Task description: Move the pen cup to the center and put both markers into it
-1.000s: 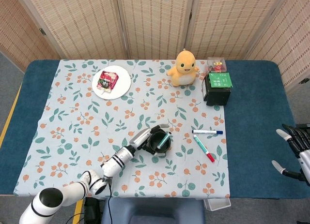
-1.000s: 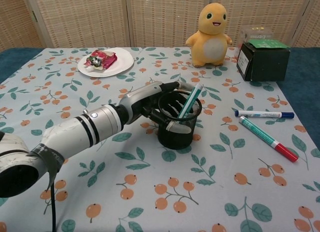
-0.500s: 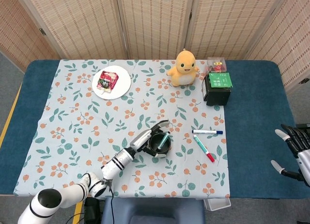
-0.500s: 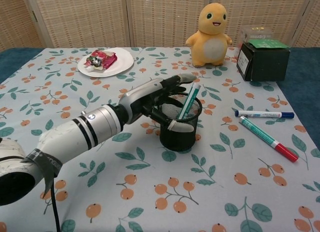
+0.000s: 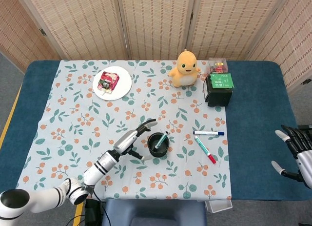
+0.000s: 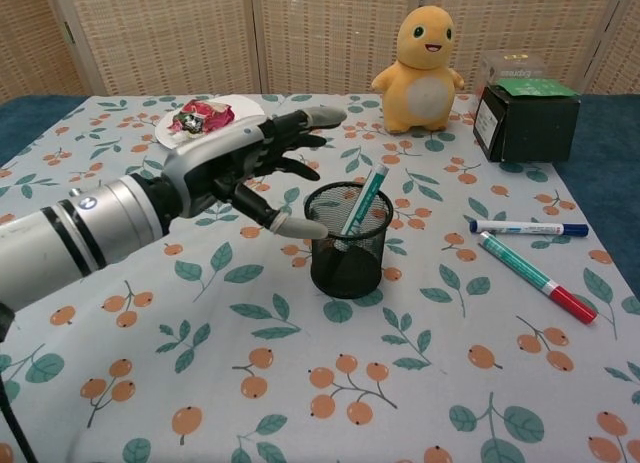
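Note:
The black mesh pen cup [image 5: 158,144] [image 6: 349,240] stands upright near the middle of the floral cloth, with a green marker [image 6: 361,202] leaning inside it. My left hand [image 5: 132,140] [image 6: 245,163] hovers open just left of the cup, fingers spread, touching nothing. A blue-capped white marker [image 5: 208,133] [image 6: 528,228] and a green marker with a red cap [image 5: 205,150] [image 6: 529,276] lie on the cloth to the cup's right. My right hand [image 5: 292,148] hangs open off the table's right edge, seen only in the head view.
A yellow plush toy [image 5: 185,68] [image 6: 421,58] and a black box with a green top [image 5: 219,89] [image 6: 526,119] sit at the back right. A white plate [image 5: 112,83] [image 6: 214,123] with a red snack packet is at the back left.
My left hand has let go of the pen cup and pulled back to the left and up, fingers spreading. The cup has shifted slightly to the left. The right hand barely shifted.

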